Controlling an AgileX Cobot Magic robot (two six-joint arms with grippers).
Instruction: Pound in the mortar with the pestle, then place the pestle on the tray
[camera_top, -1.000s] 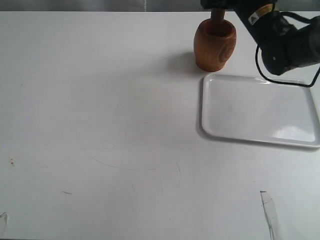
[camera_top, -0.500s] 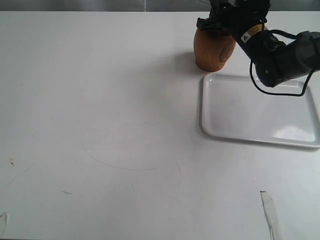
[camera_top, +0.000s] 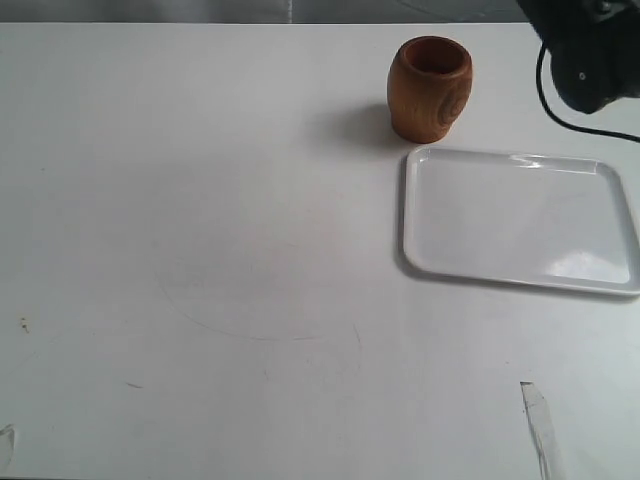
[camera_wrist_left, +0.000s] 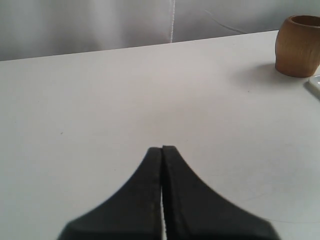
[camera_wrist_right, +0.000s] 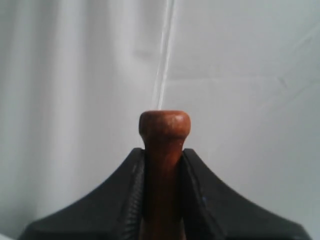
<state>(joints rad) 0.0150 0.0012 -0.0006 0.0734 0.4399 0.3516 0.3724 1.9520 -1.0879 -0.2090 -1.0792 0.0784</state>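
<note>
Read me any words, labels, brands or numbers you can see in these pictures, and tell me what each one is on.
There is no text to read in any view. The mortar, the tray, the pestle and the table are all plain, and the part of the right arm in view shows no legible label.

White, faintly scuffed table (camera_top: 200, 200) carries the mortar (camera_top: 430, 88) upright and the tray (camera_top: 515, 215) flat just beside it, both well beyond the left gripper (camera_wrist_left: 162, 148), whose jaws are pressed together.
</note>
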